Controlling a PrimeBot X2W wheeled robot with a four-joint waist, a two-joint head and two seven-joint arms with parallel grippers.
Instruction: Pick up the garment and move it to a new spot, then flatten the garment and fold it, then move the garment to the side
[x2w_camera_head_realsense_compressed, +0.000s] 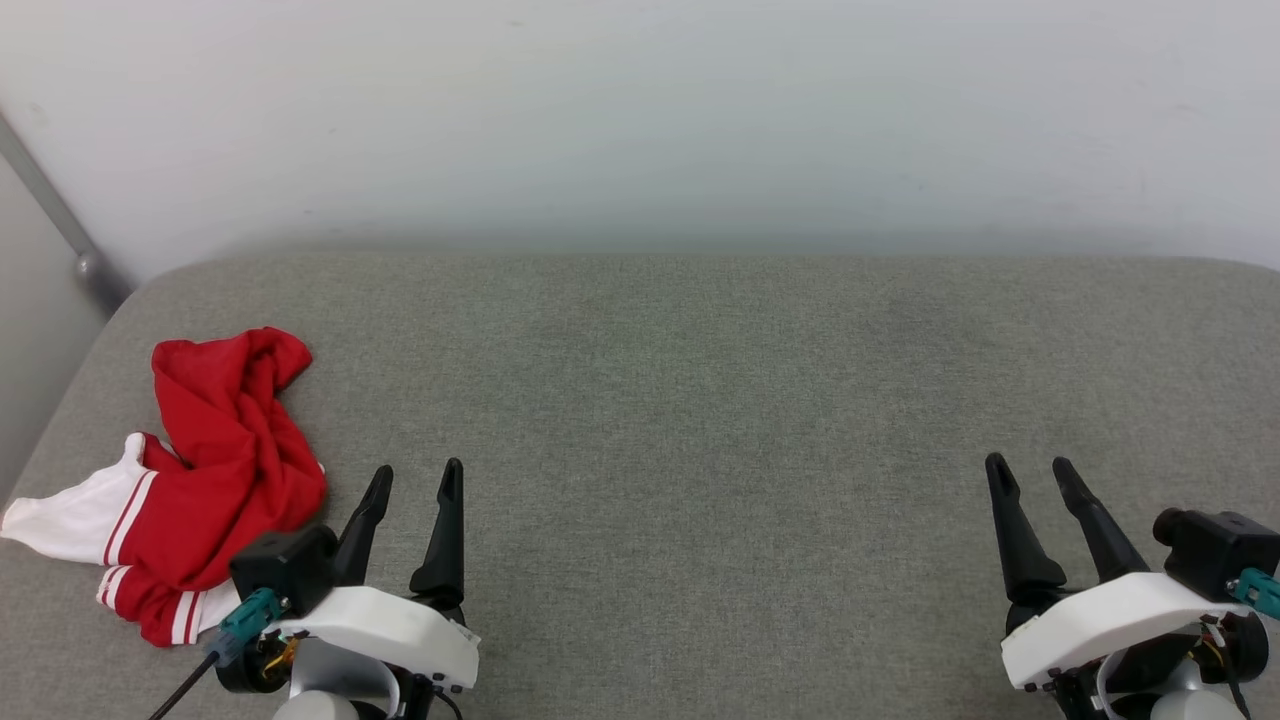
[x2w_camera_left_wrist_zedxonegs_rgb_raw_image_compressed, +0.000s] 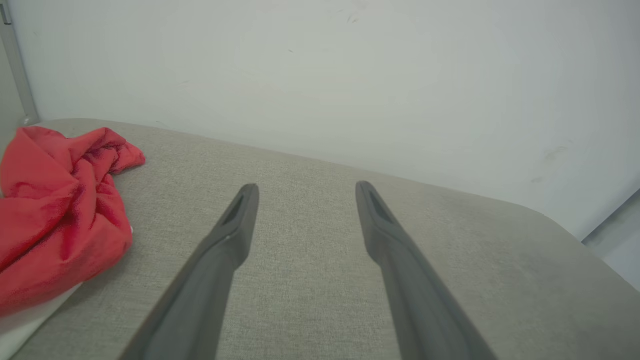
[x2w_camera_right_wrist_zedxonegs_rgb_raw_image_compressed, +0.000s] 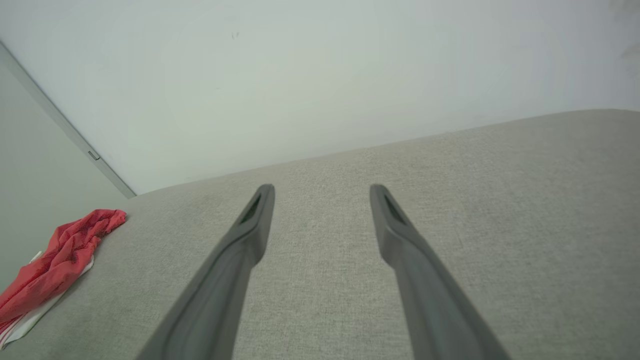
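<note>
Head view: the crumpled red-and-white garment (x2w_camera_head_realsense_compressed: 230, 470) lies by the mattress's (x2w_camera_head_realsense_compressed: 700, 400) left edge near the front corner, long axis front-to-back, just left of the left gripper (x2w_camera_head_realsense_compressed: 418, 468), fingers spread wide and empty. The right gripper (x2w_camera_head_realsense_compressed: 1028, 462), equally wide, waits well apart near the right edge.

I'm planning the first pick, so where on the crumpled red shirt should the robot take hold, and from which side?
Probably the bunched red ridge in the middle of the shirt, from above, with the open left tool that sits just right of it. The folds stand up there and give something to pinch; the white sleeve lies flat on the cushion.
</note>
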